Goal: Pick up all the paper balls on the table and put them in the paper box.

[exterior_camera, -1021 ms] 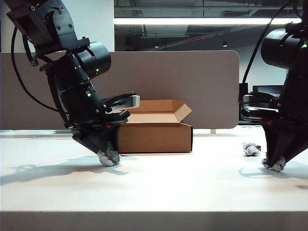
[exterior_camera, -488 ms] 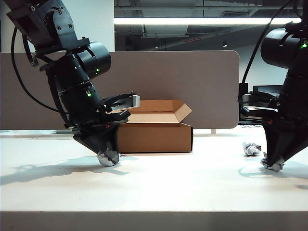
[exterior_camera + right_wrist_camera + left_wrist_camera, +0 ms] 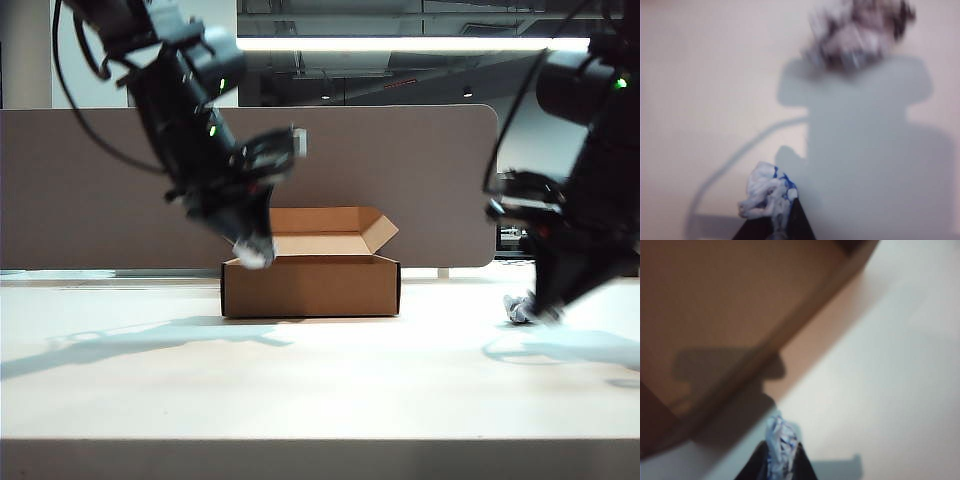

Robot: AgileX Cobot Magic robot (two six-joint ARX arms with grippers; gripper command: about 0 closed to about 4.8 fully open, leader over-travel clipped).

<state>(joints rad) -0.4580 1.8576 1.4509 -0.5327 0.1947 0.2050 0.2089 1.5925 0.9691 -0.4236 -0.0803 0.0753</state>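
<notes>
Now both end effectors, left (image 3: pixel 254 250) and right (image 3: pixel 774 220), pinch paper balls (image 3: pixel 780 442); next, carry them over the paper box (image 3: pixel 311 285).

You are getting bright light from a ceiling strip (image 3: pixel 400 44) overhead, washing the counter (image 3: pixel 320 390) pale with soft arm shadows. Both arms are smearing in the exterior view, and both wrist views are looking soft and blurred.
</notes>
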